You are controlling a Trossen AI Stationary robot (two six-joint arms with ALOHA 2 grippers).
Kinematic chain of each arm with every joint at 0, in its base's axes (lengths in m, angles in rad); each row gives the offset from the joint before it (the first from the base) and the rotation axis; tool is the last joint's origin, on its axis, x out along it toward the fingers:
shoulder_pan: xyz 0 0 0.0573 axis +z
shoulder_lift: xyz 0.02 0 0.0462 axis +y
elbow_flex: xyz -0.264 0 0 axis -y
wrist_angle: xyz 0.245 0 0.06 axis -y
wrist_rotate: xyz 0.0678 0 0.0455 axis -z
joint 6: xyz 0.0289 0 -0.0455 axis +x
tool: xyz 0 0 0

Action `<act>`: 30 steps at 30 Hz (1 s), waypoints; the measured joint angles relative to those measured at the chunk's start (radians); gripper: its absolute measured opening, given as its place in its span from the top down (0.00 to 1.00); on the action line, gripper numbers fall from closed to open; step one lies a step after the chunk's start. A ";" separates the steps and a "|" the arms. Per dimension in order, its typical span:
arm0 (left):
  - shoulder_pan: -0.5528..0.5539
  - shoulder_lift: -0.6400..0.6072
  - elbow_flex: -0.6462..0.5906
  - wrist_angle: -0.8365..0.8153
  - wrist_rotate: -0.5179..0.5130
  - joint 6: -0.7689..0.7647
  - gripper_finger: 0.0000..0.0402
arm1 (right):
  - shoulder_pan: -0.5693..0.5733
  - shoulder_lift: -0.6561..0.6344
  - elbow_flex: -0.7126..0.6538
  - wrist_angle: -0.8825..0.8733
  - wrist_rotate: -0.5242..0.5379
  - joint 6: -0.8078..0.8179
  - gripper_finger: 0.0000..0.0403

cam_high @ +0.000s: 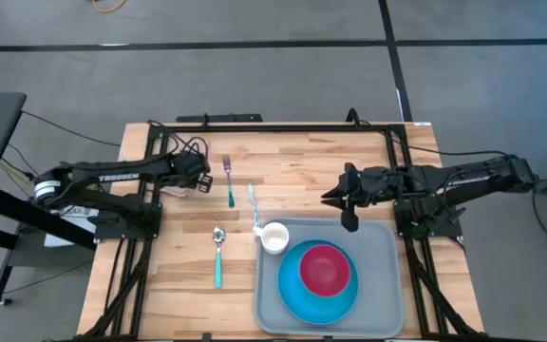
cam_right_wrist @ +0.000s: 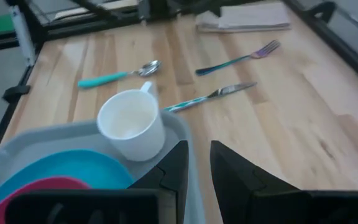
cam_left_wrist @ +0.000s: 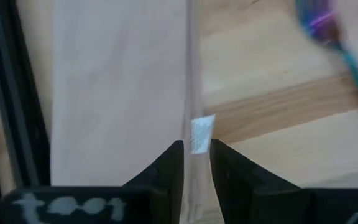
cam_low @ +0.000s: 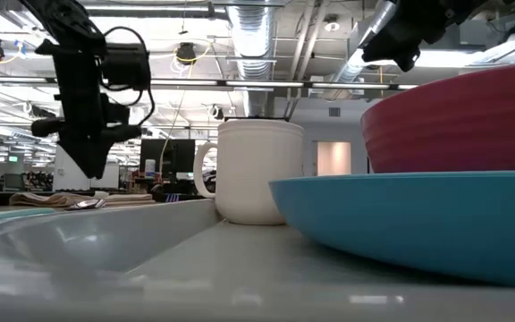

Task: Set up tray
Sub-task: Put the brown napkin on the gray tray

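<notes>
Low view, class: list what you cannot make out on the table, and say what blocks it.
- Tray: far side hidden by the blue plate and white mug.
- Red bowl: cut off by the picture's edge.
- Cutlery: only a spoon's head and part of its handle peek over the rim.
- Left gripper: silhouette; whether its fingers hold anything is unclear.

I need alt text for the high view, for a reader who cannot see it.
A grey tray on a wooden table holds a white mug and a red bowl on a blue plate. A fork, spoon and knife lie beside it.
</notes>
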 joint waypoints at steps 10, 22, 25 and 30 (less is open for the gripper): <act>0.051 0.152 0.000 -0.009 0.056 0.020 0.83 | -0.081 -0.012 0.000 0.000 0.000 -0.027 0.85; 0.073 0.200 0.002 0.030 0.066 0.152 0.83 | -0.143 -0.012 0.000 -0.004 -0.014 -0.053 0.85; 0.073 0.200 0.002 0.035 0.063 0.147 0.83 | -0.148 -0.012 0.000 -0.004 -0.027 -0.053 0.85; 0.074 0.200 0.002 0.033 -0.032 0.075 0.83 | -0.147 -0.012 0.000 -0.004 -0.027 -0.052 0.85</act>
